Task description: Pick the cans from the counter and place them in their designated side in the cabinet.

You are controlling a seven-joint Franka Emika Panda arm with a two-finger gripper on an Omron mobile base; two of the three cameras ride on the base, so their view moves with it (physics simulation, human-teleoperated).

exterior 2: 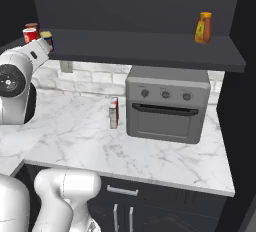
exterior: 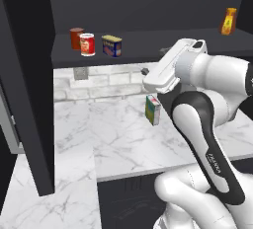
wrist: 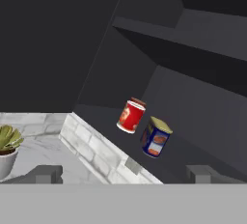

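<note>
Both cans are up on the cabinet (exterior: 148, 45) shelf at its left end: the red can (exterior: 87, 44) and the blue tin (exterior: 112, 46) stand side by side, with a darker orange-red can (exterior: 76, 37) behind them. My gripper (wrist: 125, 174) is spread wide with nothing in it, pointed at them from a bit back. A green-and-white carton (exterior: 152, 109) stands on the counter (exterior: 118, 134) near the oven (exterior 2: 167, 103).

No legible txt, can labels (exterior: 87, 44) too blurry
</note>
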